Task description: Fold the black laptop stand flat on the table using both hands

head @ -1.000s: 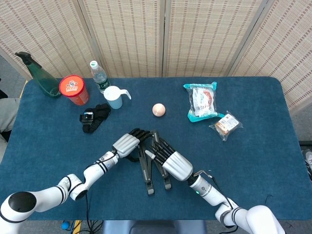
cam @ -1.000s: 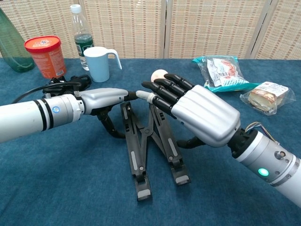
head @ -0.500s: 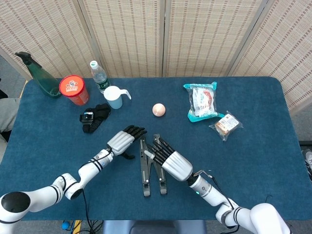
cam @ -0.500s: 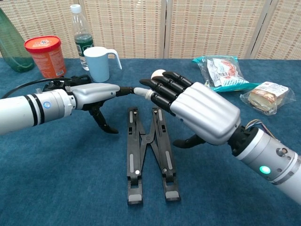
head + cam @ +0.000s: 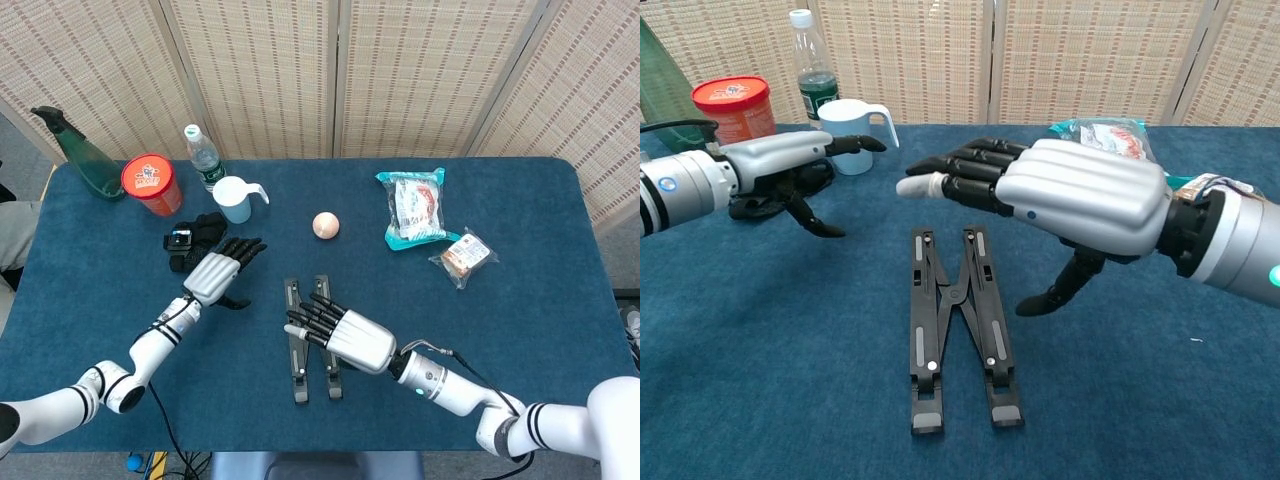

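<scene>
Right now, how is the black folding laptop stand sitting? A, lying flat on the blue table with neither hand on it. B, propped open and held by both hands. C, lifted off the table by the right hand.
A: the black folding laptop stand lies flat on the blue table, with the left hand and right hand both off it.

Left hand [image 5: 213, 272] raised off the tabletop [image 5: 540, 300], palm down, fingers [image 5: 243, 246] extended and slightly apart, thumb hanging below, nothing held; white forearm running back toward lower left of head view. Right hand [image 5: 345, 338] likewise raised, palm down, fingers [image 5: 965, 170] stretched forward and a little spread, thumb pointing down toward the tabletop, nothing in the grasp; wrist and forearm extending toward lower right. Hands well apart in both views, left further out to its own side.
</scene>
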`<action>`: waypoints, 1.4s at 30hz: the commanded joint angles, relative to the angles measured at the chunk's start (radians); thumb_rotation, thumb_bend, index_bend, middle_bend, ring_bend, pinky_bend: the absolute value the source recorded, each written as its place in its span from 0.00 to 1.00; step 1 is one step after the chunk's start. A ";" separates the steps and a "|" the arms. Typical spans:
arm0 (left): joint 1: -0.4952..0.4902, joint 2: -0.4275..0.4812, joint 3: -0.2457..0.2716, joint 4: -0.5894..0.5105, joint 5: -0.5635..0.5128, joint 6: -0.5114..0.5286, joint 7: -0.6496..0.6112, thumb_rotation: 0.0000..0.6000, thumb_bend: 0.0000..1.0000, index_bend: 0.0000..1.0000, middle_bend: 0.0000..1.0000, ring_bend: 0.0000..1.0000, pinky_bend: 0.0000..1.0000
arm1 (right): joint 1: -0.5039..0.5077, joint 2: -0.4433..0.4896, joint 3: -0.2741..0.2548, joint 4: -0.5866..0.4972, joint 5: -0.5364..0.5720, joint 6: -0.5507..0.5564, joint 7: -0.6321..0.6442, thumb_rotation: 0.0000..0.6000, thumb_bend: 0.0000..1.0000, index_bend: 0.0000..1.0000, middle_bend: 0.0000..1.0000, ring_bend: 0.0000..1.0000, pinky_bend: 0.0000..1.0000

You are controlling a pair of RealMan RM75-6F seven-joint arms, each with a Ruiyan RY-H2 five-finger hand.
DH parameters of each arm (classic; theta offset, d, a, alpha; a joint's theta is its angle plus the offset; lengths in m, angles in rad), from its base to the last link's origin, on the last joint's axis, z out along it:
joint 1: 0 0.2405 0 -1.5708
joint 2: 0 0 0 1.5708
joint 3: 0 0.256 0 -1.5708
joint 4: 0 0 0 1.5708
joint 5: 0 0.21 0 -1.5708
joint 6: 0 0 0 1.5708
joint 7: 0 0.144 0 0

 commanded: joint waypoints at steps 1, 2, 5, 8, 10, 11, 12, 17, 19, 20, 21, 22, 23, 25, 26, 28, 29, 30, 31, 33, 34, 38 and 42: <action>0.013 0.017 -0.005 -0.015 -0.011 0.009 0.010 1.00 0.15 0.00 0.01 0.01 0.00 | 0.113 0.121 -0.009 -0.102 0.005 -0.174 0.068 1.00 0.00 0.00 0.00 0.00 0.00; 0.016 0.022 -0.006 -0.018 -0.013 0.011 0.015 1.00 0.15 0.00 0.01 0.01 0.00 | 0.127 0.129 -0.011 -0.107 0.006 -0.200 0.077 1.00 0.00 0.00 0.00 0.00 0.00; 0.028 0.035 -0.012 -0.032 -0.026 0.018 0.024 1.00 0.15 0.00 0.01 0.01 0.00 | 0.177 0.148 -0.018 -0.112 0.004 -0.286 0.103 1.00 0.00 0.00 0.00 0.00 0.00; 0.037 0.040 -0.018 -0.040 -0.035 0.024 0.024 1.00 0.15 0.00 0.01 0.01 0.00 | 0.214 0.138 -0.023 -0.089 -0.009 -0.332 0.121 1.00 0.00 0.00 0.00 0.00 0.00; 0.042 0.042 -0.019 -0.044 -0.035 0.028 0.018 1.00 0.15 0.00 0.01 0.01 0.00 | 0.236 0.125 -0.027 -0.066 -0.023 -0.352 0.131 1.00 0.00 0.00 0.00 0.00 0.00; 0.044 0.043 -0.019 -0.045 -0.035 0.029 0.019 1.00 0.15 0.00 0.01 0.01 0.00 | 0.247 0.119 -0.030 -0.053 -0.031 -0.363 0.138 1.00 0.00 0.00 0.00 0.00 0.00; 0.047 0.044 -0.019 -0.044 -0.036 0.031 0.021 1.00 0.15 0.00 0.01 0.01 0.00 | 0.262 0.110 -0.035 -0.035 -0.041 -0.374 0.152 1.00 0.00 0.00 0.00 0.00 0.00; 0.059 0.050 -0.023 -0.048 -0.046 0.032 0.020 1.00 0.15 0.00 0.01 0.01 0.00 | 0.314 0.073 -0.060 0.042 -0.080 -0.403 0.201 1.00 0.00 0.00 0.00 0.00 0.00; 0.064 0.051 -0.024 -0.047 -0.049 0.034 0.018 1.00 0.15 0.00 0.01 0.01 0.00 | 0.328 0.051 -0.071 0.081 -0.096 -0.400 0.216 1.00 0.00 0.00 0.00 0.00 0.00; 0.066 0.052 -0.025 -0.045 -0.051 0.033 0.017 1.00 0.15 0.00 0.01 0.01 0.00 | 0.335 0.042 -0.076 0.097 -0.101 -0.402 0.223 1.00 0.00 0.00 0.00 0.00 0.00; 0.069 0.052 -0.025 -0.043 -0.052 0.033 0.016 1.00 0.15 0.00 0.01 0.01 0.00 | 0.344 0.030 -0.081 0.116 -0.107 -0.405 0.232 1.00 0.00 0.00 0.00 0.00 0.00; 0.071 0.052 -0.025 -0.042 -0.053 0.033 0.014 1.00 0.15 0.00 0.01 0.01 0.00 | 0.351 0.020 -0.086 0.131 -0.111 -0.406 0.240 1.00 0.00 0.00 0.00 0.00 0.00; 0.073 0.052 -0.025 -0.040 -0.054 0.032 0.012 1.00 0.15 0.00 0.01 0.01 0.00 | 0.360 0.009 -0.092 0.147 -0.114 -0.412 0.252 1.00 0.00 0.00 0.00 0.00 0.00; 0.077 0.052 -0.025 -0.036 -0.055 0.032 0.009 1.00 0.15 0.00 0.01 0.01 0.00 | 0.373 -0.005 -0.101 0.167 -0.121 -0.414 0.268 1.00 0.00 0.00 0.00 0.00 0.00; 0.078 0.052 -0.025 -0.035 -0.055 0.032 0.007 1.00 0.15 0.00 0.01 0.01 0.00 | 0.379 -0.011 -0.105 0.177 -0.124 -0.415 0.273 1.00 0.00 0.00 0.00 0.00 0.00; 0.081 0.052 -0.025 -0.030 -0.055 0.031 0.003 1.00 0.15 0.00 0.01 0.01 0.00 | 0.390 -0.021 -0.112 0.195 -0.130 -0.410 0.286 1.00 0.00 0.00 0.00 0.00 0.00; 0.081 0.051 -0.025 -0.028 -0.055 0.030 0.001 1.00 0.15 0.00 0.01 0.01 0.00 | 0.393 -0.026 -0.114 0.203 -0.130 -0.408 0.291 1.00 0.00 0.00 0.00 0.00 0.00; 0.082 0.051 -0.026 -0.025 -0.054 0.028 -0.003 1.00 0.15 0.00 0.01 0.01 0.00 | 0.397 -0.030 -0.118 0.211 -0.129 -0.409 0.298 1.00 0.00 0.00 0.00 0.00 0.00; 0.083 0.050 -0.026 -0.022 -0.054 0.027 -0.005 1.00 0.15 0.00 0.01 0.01 0.00 | 0.400 -0.033 -0.121 0.217 -0.129 -0.408 0.302 1.00 0.00 0.00 0.00 0.00 0.00; 0.083 0.047 -0.027 -0.016 -0.052 0.026 -0.010 1.00 0.15 0.00 0.01 0.01 0.00 | 0.406 -0.040 -0.125 0.230 -0.126 -0.408 0.311 1.00 0.00 0.00 0.00 0.00 0.00; 0.083 0.045 -0.027 -0.014 -0.051 0.026 -0.012 1.00 0.15 0.00 0.01 0.01 0.00 | 0.409 -0.042 -0.127 0.235 -0.124 -0.409 0.315 1.00 0.00 0.00 0.00 0.00 0.00; 0.084 0.040 -0.028 -0.007 -0.045 0.027 -0.018 1.00 0.15 0.00 0.01 0.01 0.00 | 0.423 -0.053 -0.135 0.252 -0.122 -0.412 0.324 1.00 0.00 0.00 0.00 0.00 0.00; 0.085 0.038 -0.030 -0.004 -0.042 0.029 -0.022 1.00 0.15 0.00 0.01 0.01 0.00 | 0.436 -0.064 -0.138 0.263 -0.119 -0.409 0.333 1.00 0.00 0.00 0.00 0.00 0.00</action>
